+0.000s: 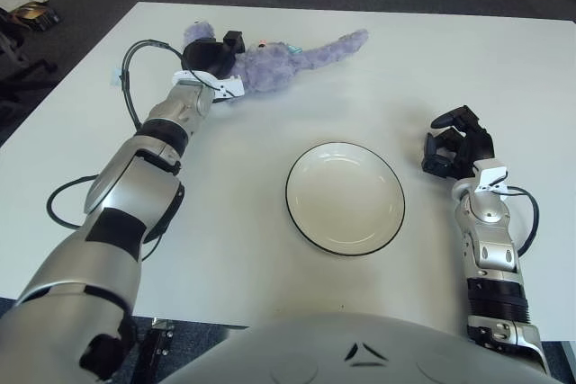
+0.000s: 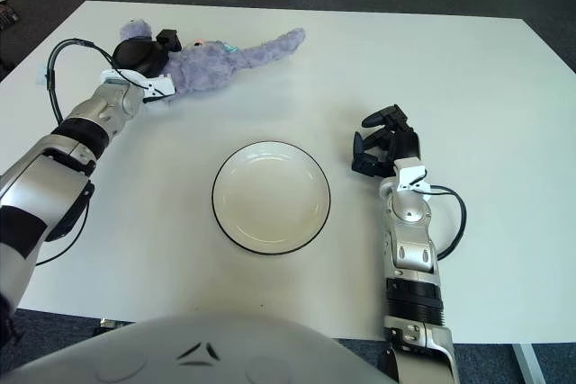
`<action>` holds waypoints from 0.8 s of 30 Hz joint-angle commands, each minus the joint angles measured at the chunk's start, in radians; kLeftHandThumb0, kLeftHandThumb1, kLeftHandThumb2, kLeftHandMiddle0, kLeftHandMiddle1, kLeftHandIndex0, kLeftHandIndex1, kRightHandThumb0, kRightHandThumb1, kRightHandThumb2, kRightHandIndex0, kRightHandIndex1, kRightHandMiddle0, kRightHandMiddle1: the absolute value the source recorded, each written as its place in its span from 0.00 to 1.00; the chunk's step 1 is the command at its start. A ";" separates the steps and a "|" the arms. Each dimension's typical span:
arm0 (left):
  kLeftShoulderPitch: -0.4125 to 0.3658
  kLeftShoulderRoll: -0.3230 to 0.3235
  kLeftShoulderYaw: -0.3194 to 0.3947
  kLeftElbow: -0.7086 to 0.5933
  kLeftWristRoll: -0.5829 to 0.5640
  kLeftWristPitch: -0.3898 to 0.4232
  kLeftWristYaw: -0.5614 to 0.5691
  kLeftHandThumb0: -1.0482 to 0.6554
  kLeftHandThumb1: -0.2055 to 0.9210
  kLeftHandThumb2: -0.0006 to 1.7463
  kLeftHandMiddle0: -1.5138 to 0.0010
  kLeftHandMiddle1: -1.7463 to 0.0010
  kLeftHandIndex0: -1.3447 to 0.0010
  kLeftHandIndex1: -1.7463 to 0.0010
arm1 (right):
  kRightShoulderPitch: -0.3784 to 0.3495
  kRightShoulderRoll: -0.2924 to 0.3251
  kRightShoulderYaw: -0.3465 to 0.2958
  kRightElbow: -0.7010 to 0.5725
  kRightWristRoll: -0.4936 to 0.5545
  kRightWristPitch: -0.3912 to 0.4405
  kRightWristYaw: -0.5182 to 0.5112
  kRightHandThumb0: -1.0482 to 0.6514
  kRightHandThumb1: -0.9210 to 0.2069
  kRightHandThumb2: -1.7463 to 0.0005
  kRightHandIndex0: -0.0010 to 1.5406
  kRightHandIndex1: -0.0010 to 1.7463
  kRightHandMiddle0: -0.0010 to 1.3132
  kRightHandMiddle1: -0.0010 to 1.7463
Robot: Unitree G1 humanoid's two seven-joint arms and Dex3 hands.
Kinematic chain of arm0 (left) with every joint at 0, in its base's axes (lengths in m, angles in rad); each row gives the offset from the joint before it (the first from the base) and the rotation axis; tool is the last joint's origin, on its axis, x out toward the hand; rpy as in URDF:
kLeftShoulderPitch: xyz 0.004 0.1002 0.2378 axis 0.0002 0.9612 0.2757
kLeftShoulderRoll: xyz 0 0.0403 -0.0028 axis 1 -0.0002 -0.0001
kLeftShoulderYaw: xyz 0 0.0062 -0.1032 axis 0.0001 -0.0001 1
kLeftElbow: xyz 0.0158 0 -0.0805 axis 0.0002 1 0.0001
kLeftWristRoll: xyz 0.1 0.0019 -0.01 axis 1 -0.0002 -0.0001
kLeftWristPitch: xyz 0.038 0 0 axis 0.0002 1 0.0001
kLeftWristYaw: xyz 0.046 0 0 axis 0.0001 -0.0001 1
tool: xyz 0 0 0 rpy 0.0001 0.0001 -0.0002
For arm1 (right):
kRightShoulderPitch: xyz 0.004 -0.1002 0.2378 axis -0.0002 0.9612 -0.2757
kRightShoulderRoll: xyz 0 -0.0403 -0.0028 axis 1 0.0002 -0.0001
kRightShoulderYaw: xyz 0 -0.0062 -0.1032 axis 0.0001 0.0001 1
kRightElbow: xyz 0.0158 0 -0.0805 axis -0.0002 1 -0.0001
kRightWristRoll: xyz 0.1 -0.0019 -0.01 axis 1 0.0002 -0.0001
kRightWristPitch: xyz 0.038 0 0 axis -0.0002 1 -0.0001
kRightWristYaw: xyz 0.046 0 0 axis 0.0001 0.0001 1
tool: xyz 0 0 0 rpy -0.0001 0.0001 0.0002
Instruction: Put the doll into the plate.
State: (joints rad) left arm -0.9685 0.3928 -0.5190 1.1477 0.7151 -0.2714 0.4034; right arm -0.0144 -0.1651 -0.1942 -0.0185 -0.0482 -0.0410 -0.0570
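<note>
Doll (image 1: 283, 60): purple plush, lying across the upper left of the frame on the white table (image 1: 450, 69), long limb stretched rightward. Left hand (image 1: 214, 58): fingers clamped on the doll's left end. Plate (image 1: 345, 198): white, dark-rimmed, centre frame, empty. Right hand (image 1: 457, 150): right of the plate, fingers curled, holding nothing.

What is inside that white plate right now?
Nothing: the plate shows only its bare white bowl. The purple doll lies farther back on the table, with the left hand on it. The right hand is beside the plate's right.
</note>
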 commanded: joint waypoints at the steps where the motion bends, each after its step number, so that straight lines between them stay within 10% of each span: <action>1: 0.052 -0.016 -0.001 -0.040 -0.011 -0.031 -0.038 0.62 0.19 0.91 0.39 0.15 0.53 0.00 | 0.015 -0.006 -0.002 0.039 0.007 0.017 0.012 0.61 0.54 0.25 0.43 0.96 0.28 1.00; 24: 0.196 0.087 0.058 -0.506 0.021 0.055 -0.176 0.62 0.33 0.84 0.51 0.05 0.62 0.00 | 0.005 -0.013 -0.002 0.067 0.010 0.003 0.021 0.61 0.52 0.26 0.42 0.96 0.27 1.00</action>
State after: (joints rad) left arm -0.8066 0.4625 -0.4705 0.6982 0.7207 -0.2349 0.2575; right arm -0.0269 -0.1736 -0.1968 0.0111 -0.0426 -0.0638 -0.0437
